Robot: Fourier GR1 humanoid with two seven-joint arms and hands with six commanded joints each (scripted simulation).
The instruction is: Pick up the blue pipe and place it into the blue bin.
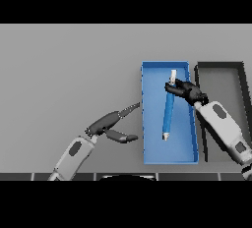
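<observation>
The blue pipe (pixel 168 111) is long and slim with pale ends, and it lies lengthwise over the inside of the blue bin (pixel 153 149). My right hand (pixel 186 91) is over the bin's upper part, its dark fingers curled round the pipe near its far end. Whether the pipe rests on the bin floor or hangs just above it cannot be told. My left hand (pixel 111 124) sits on the table left of the bin, fingers straight and spread, holding nothing.
A dark grey bin (pixel 202 70) stands right beside the blue bin, partly covered by my right forearm (pixel 224 129). The grey table (pixel 69 74) stretches out to the left and back.
</observation>
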